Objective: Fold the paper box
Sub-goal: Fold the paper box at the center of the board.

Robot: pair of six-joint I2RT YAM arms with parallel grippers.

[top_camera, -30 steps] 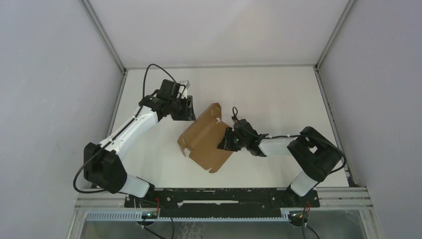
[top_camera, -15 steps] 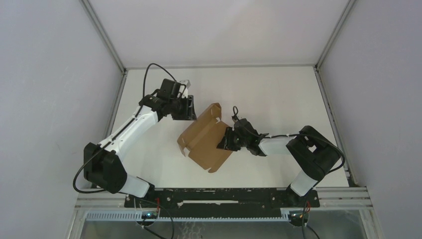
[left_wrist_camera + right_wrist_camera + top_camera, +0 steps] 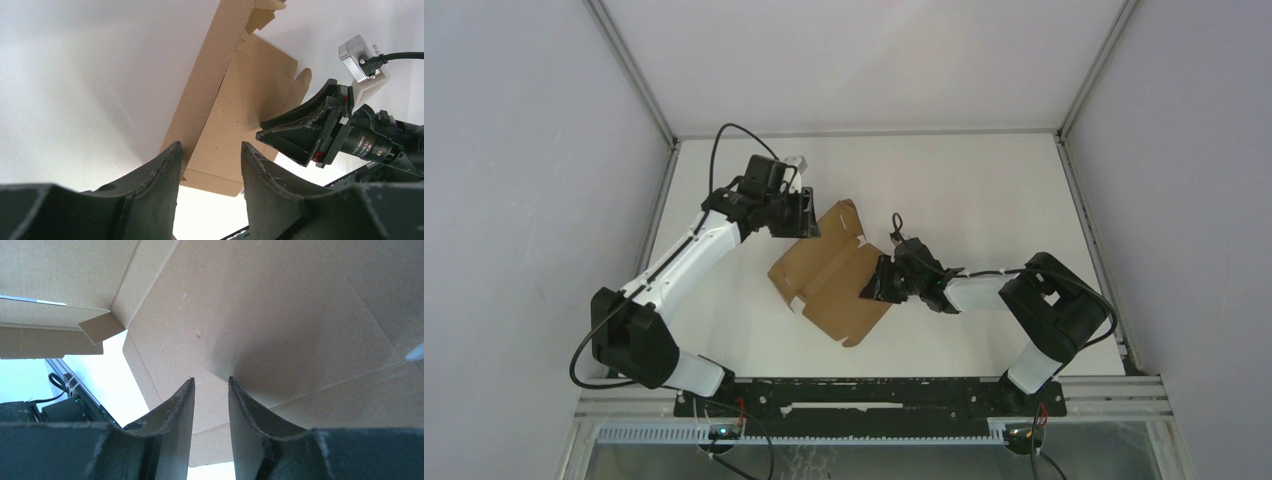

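The paper box (image 3: pixel 829 285) is a brown die-cut cardboard sheet lying skewed mid-table, its side flaps partly raised. My left gripper (image 3: pixel 809 215) hovers at its far-left flap. In the left wrist view the paper box (image 3: pixel 245 95) lies beyond the left gripper (image 3: pixel 207 145), whose fingers are apart with nothing between them and a raised flap edge by the left finger. My right gripper (image 3: pixel 871 285) rests its tips on the sheet's right part. In the right wrist view the right gripper (image 3: pixel 211 380) has a narrow empty gap, tips against the paper box (image 3: pixel 280 315).
The white table (image 3: pixel 984 190) is fenced by grey walls on the left, right and back. A black rail with aluminium framing (image 3: pixel 874 395) runs along the near edge by the arm bases. The right arm's fingers (image 3: pixel 300 130) show in the left wrist view.
The box's far-left flap has swung outward to the left, widening the sheet's outline. The left gripper has shifted slightly and opened a little. The right gripper has held still.
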